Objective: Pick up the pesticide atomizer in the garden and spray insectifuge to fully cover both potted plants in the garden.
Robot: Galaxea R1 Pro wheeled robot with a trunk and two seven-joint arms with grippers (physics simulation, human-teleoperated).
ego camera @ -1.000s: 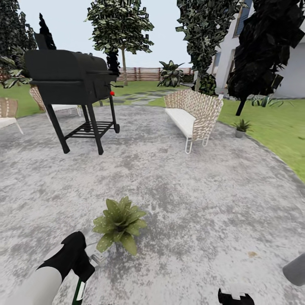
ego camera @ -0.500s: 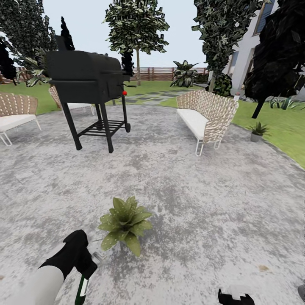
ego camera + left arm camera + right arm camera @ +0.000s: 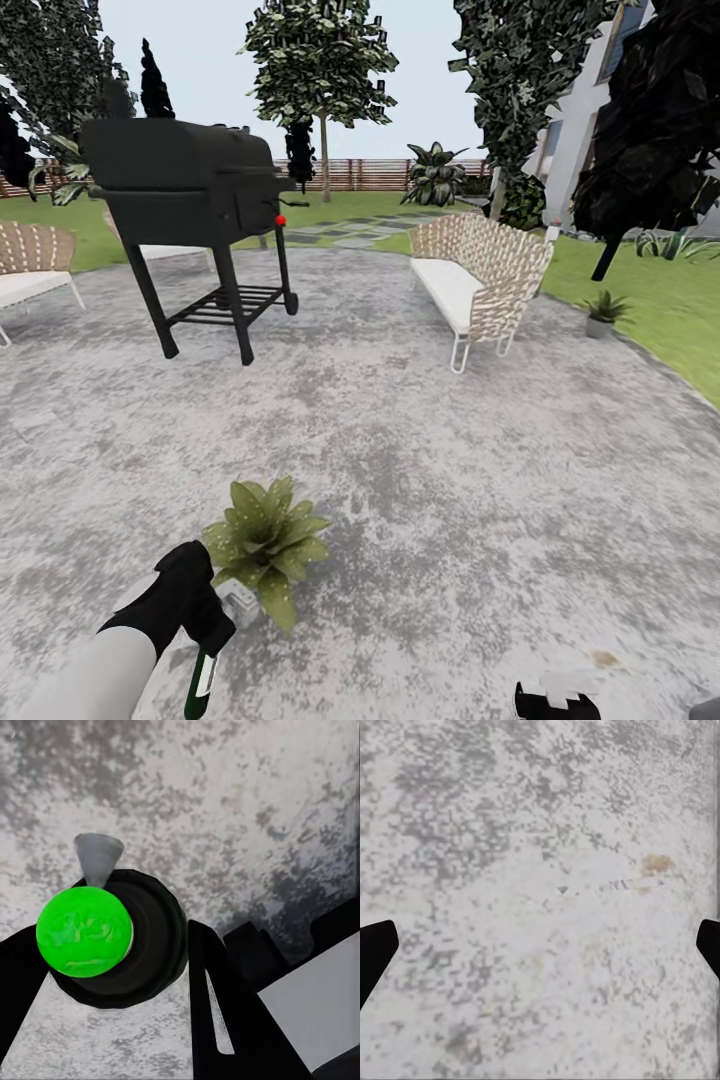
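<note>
The atomizer [image 3: 200, 680], a slim dark bottle with a white label, hangs upright just beside a plant [image 3: 262, 545], a low speckled green rosette on the grey patio [image 3: 450, 480]. A second potted plant [image 3: 603, 308] stands far off at the lawn edge.

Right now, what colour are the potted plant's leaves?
Green with pale speckles, on the potted plant; the head view shows it best.

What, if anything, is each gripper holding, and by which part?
The left gripper holds the pesticide atomizer around its upper body, just below the top, fingers on either side. The right gripper is open over bare paving, holding nothing.
</note>
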